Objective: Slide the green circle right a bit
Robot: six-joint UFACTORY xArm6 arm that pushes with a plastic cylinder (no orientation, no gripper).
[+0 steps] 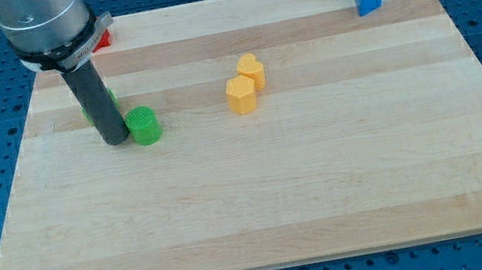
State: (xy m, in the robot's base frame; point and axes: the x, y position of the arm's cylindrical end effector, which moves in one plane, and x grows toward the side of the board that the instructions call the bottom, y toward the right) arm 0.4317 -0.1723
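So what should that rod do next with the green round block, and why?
Probably keep pushing toward the view's right. My tip sits right against the left side of the green circle, and bare board lies between it and the yellow blocks, so a short nudge should do.

Arm end: fat grey metallic cylinder w/ darker band round its lower rim, near the table's [265,219] top-left corner. Below it a straight dark-grey matte rod, smooth, no markings, down to my tip [113,140].
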